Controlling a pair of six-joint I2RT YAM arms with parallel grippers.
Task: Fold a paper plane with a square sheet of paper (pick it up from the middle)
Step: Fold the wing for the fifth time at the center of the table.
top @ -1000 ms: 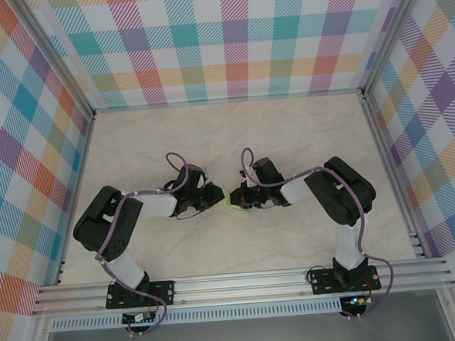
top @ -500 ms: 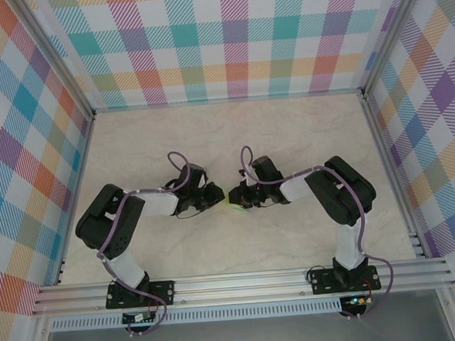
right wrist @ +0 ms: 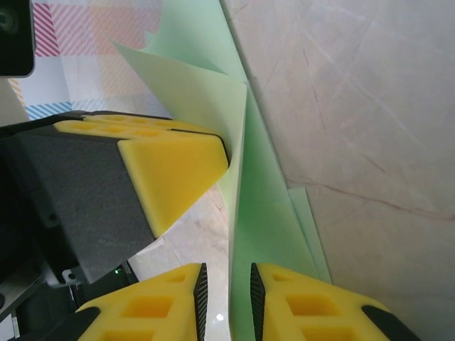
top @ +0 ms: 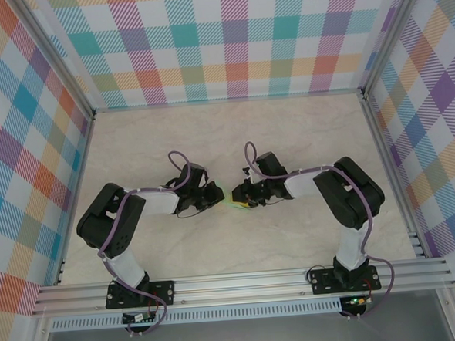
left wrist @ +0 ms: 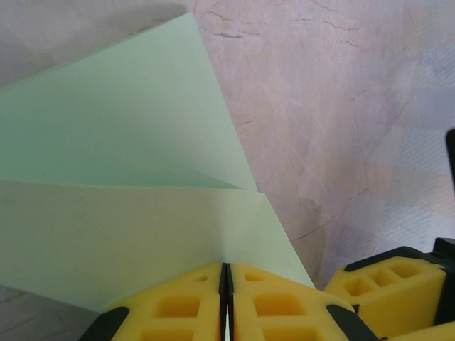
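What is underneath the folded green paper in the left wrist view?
Marbled tabletop shows beside the folded green paper; whatever lies directly beneath is covered. The left gripper is nearly shut on its near edge.

No legible text, label, brand, number or sign on any surface in view.

Pale mint paper [left wrist: 106, 142] folded, creased layers fanned.

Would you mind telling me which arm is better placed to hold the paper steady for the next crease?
Left. The left gripper is nearly shut on the folded mint-green paper with a small gap. The right gripper straddles an edge with a visible gap, so it seems freer to crease.
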